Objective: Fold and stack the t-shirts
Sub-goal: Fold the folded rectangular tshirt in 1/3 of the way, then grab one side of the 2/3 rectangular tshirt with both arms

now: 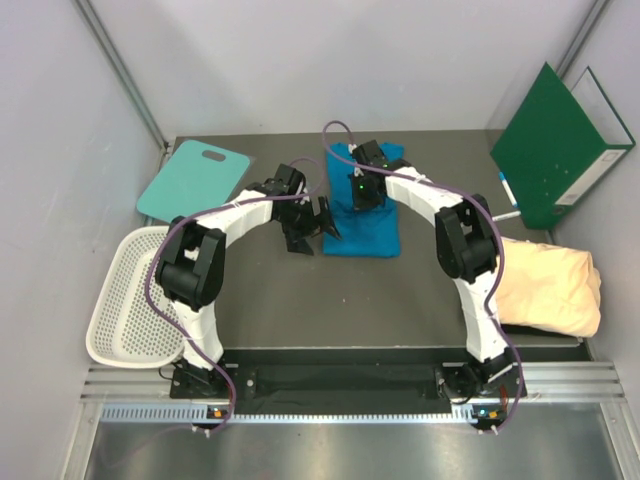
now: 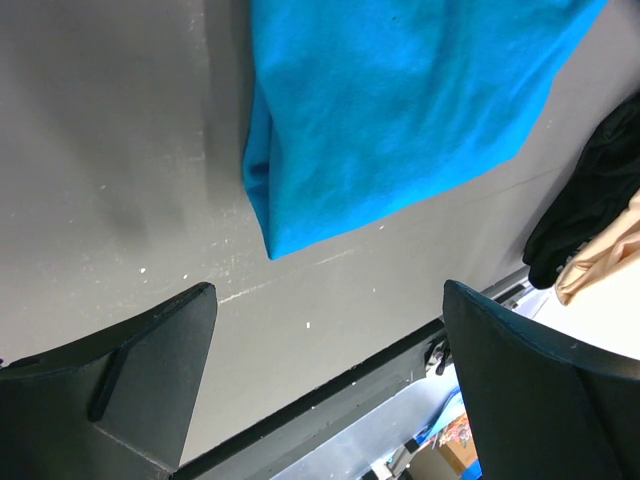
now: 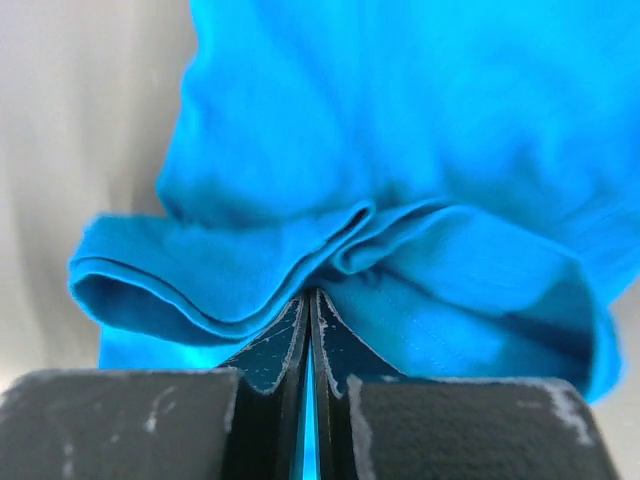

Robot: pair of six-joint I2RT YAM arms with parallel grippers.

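Blue t-shirt point(image 1: 375, 235) pinched by the right claw point(image 3: 310, 300) on the desk point(image 1: 330, 300).
A white mesh basket point(image 1: 130, 300) sat at the desk's left edge, with a teal board point(image 1: 195, 178) behind it. The left claw point(image 2: 325, 330) stood wide apart and empty over bare desk, just left of the folded blue t-shirt. The right claw was clamped on a fold of that shirt. The cream t-shirt point(image 1: 545, 285) lay bundled at the far right.

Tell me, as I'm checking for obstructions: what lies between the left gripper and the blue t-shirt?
Only bare table, per the left wrist view, separates the left gripper from the blue t-shirt.
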